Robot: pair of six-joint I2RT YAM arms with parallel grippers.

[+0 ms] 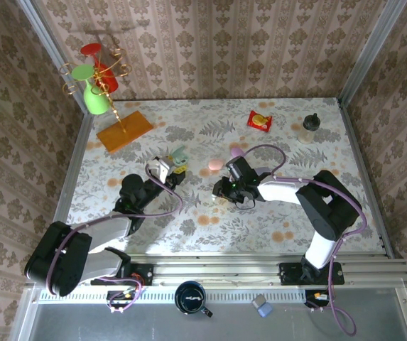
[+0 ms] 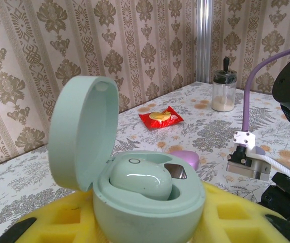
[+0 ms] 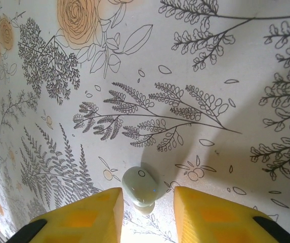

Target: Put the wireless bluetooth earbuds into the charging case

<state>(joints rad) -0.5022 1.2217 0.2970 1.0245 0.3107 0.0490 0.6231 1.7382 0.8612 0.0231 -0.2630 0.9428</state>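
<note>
One seated earbud (image 2: pixel 139 179) inside, our left hand (image 2: pixel 147 221) clamps the charging case (image 2: pixel 150 205) steady; our right hand (image 3: pixel 148 215), parted, straddles the loose earbud (image 3: pixel 140 186) for pickup.

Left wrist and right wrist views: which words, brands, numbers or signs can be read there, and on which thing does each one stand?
No readable words or numbers.
Red packet: yellow print, too blurred to read.
Earbud in the mint case: a small oval ring, no letters.
Loose earbud on the table: same ring.
Jar: no label.
</note>
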